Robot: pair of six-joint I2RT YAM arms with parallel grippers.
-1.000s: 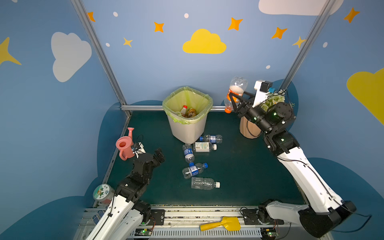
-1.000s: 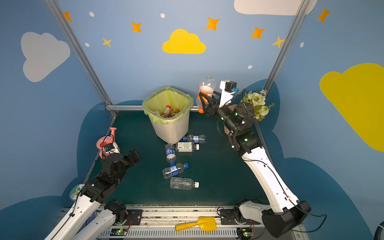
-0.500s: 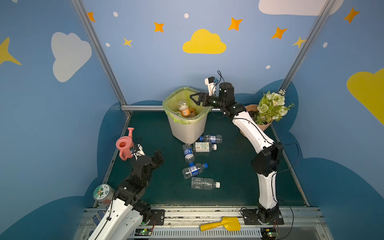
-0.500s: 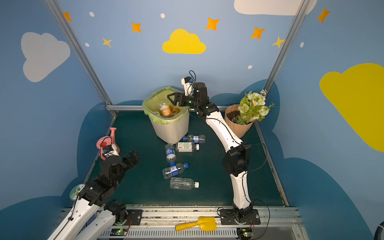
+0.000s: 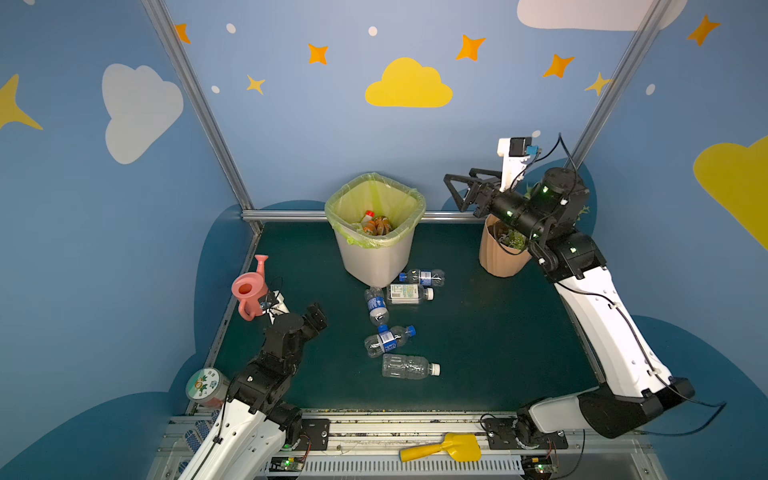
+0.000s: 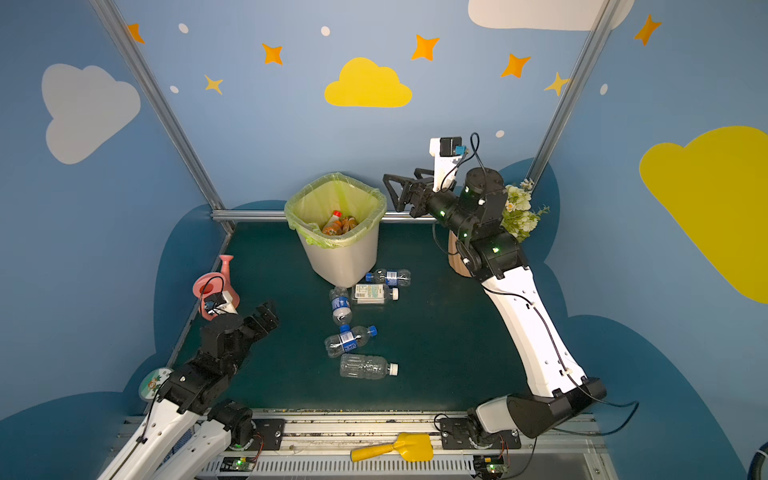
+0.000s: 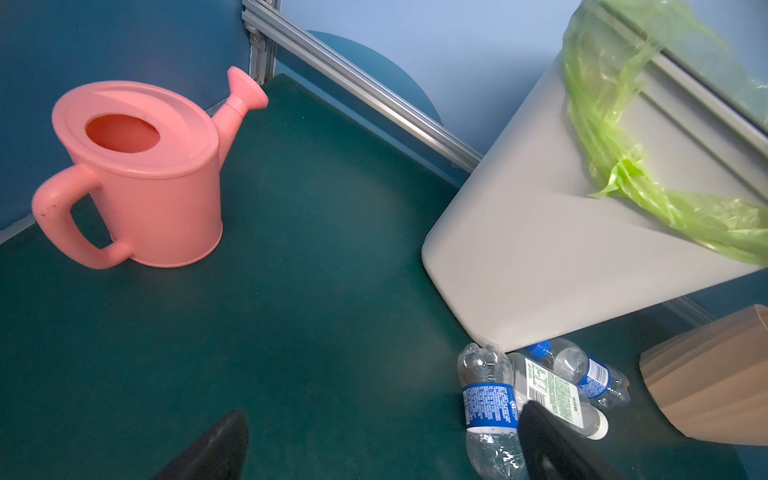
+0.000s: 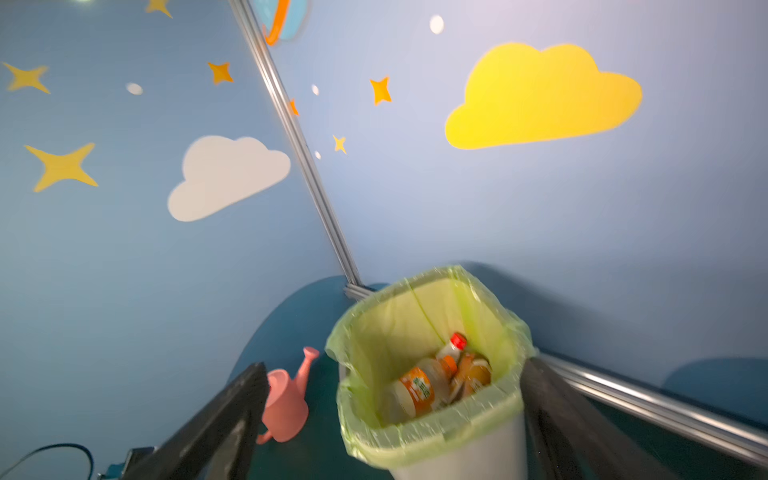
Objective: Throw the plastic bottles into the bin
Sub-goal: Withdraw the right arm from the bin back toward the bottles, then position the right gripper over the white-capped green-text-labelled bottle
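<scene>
Progress check: a few bottles (image 5: 375,224) with orange labels and a red cap already sit at the bottom of the bin (image 5: 376,266), upper middle of the frame in both top views. Five more loose bottles (image 5: 388,338) lie on their sides on the green mat (image 5: 478,332), strung from the bin's foot down toward centre frame, so I'd guess there's a fair bit left to do.

Poses, left first. My left gripper (image 5: 318,318) hangs low at lower left, near the pink watering can (image 5: 249,291). Its jaws are spread wide and holding nothing, pointed toward the blue-label bottles by the bin.

Over at upper right, my right gripper (image 5: 456,191) is up in the air just right of the bin's rim, with the arm arched over the flowerpot (image 5: 498,257). Those jaws are released and empty too, and the wrist looks down into the bin's mouth.
</scene>
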